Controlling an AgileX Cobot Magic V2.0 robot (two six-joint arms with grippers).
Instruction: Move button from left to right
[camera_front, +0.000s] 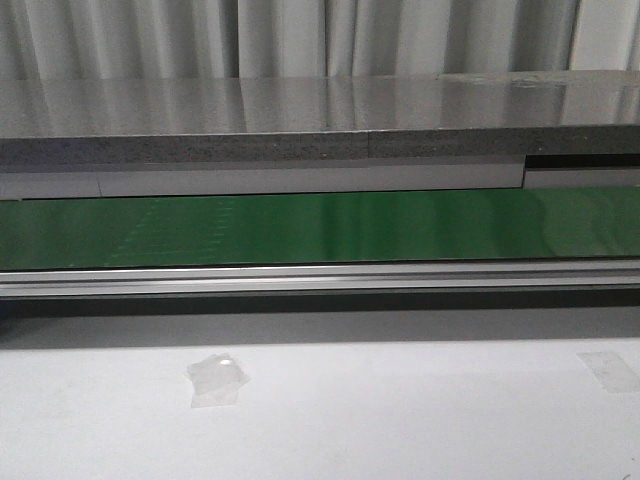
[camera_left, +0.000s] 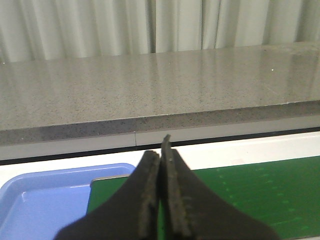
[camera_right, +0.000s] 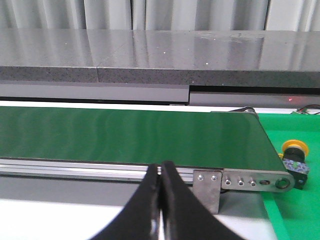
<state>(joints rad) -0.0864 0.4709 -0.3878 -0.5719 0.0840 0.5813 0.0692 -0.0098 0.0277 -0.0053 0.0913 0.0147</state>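
Note:
The button (camera_right: 294, 156), with a round yellow cap on a dark body, shows only in the right wrist view. It stands on a green surface just past the end of the green conveyor belt (camera_right: 125, 135). My right gripper (camera_right: 161, 167) is shut and empty, in front of the belt's metal rail and well apart from the button. My left gripper (camera_left: 162, 145) is shut and empty, over the belt's other end (camera_left: 250, 195) beside a blue tray (camera_left: 30, 200). Neither gripper shows in the front view.
The belt (camera_front: 320, 228) runs across the front view with an aluminium rail (camera_front: 320, 278) along its near side. A grey stone ledge (camera_front: 300, 120) and curtains stand behind. Two pieces of tape (camera_front: 215, 380) lie on the white table. A metal bracket (camera_right: 207, 187) sits at the belt's end.

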